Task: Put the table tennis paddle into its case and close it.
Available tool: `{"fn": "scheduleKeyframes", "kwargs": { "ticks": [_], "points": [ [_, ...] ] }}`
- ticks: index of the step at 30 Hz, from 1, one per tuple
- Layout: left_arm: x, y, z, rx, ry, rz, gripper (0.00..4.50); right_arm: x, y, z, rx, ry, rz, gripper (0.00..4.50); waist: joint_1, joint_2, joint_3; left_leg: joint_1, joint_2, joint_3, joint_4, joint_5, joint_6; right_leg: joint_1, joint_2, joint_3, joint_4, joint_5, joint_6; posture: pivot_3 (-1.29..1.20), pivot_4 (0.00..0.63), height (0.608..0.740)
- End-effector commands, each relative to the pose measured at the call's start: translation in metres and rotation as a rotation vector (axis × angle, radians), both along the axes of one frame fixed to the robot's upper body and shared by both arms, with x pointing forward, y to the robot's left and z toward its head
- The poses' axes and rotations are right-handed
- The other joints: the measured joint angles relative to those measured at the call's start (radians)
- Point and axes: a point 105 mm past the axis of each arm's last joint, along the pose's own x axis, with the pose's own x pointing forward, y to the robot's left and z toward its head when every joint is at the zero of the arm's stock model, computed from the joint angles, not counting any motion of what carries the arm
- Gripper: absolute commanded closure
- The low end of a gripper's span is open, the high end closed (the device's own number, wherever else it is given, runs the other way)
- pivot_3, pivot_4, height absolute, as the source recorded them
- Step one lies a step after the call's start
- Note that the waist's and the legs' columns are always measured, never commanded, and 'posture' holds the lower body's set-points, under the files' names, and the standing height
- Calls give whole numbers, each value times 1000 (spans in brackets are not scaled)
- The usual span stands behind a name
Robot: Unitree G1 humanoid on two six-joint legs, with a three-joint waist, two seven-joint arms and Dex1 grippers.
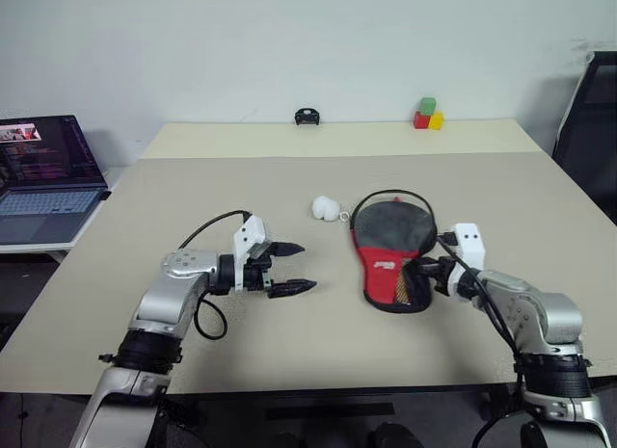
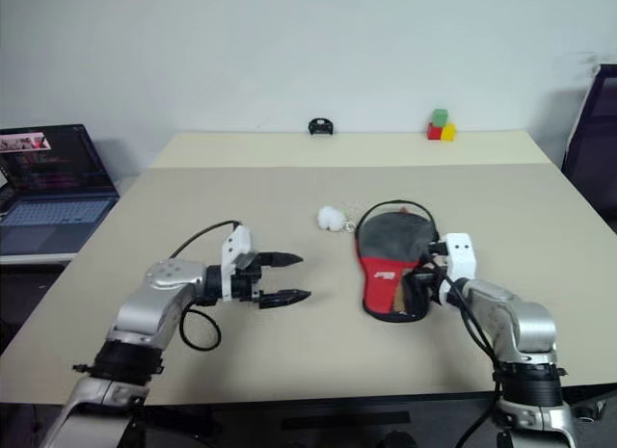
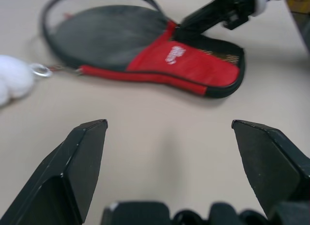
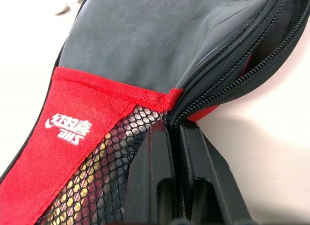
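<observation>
1. The case [image 1: 393, 257] lies right of centre on the table [image 1: 289, 193], zip still gaping round its far, rounded end.
2. The right gripper [image 4: 175, 138] is pinched tight on the zip edge; the left gripper [image 1: 291, 268] hangs wide and empty.
3. Soft fabric will likely buckle, so the zip pull is best held.
4. The right wrist view reveals zip teeth and mesh pocket; head views add a fluffy white charm [image 1: 328, 209].

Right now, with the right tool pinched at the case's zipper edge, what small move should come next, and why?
Probably draw the right tool along the zipper track toward the round end. It is shut on the case where the two zipper rows meet, and beyond that point the rows still gape. The left tool, open and apart from the case, could come in to steady it.
</observation>
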Motion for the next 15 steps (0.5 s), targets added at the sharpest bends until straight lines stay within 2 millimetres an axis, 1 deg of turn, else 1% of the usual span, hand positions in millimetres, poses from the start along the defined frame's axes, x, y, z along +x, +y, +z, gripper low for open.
{"fn": "scheduleKeyframes", "kwargs": {
  "ticks": [1, 6, 9, 15],
  "points": [
    [-11, 0, 11, -9, -24, -34, 0, -9, 30, 14, 50, -37, 115, 4486, 0, 0, 0, 0, 0, 0, 0, 0, 0, 0, 0, 0, 0, 0, 0, 0, 150, 740],
    [-25, 0, 9, -1, 4, -53, 0, -22, 45, 11, 72, -3, 130, 4486, 2, 0, 0, 0, 0, 0, 0, 0, 0, 0, 0, 0, 0, 0, 0, 0, 150, 740],
    [-34, -1, 6, 8, 24, -69, 0, -33, 43, 8, 79, 35, 97, 4486, 3, 0, 0, 0, 0, -1, -1, 0, 0, 0, 0, 0, -1, 0, 0, 0, 150, 740],
    [-43, -3, 3, 13, 49, -91, 0, -54, 40, 4, 76, 95, 43, 4486, 12, 0, 0, 0, 0, -1, -1, 0, 0, 0, -1, -1, -1, 0, 0, 0, 150, 740]
  ]
}}
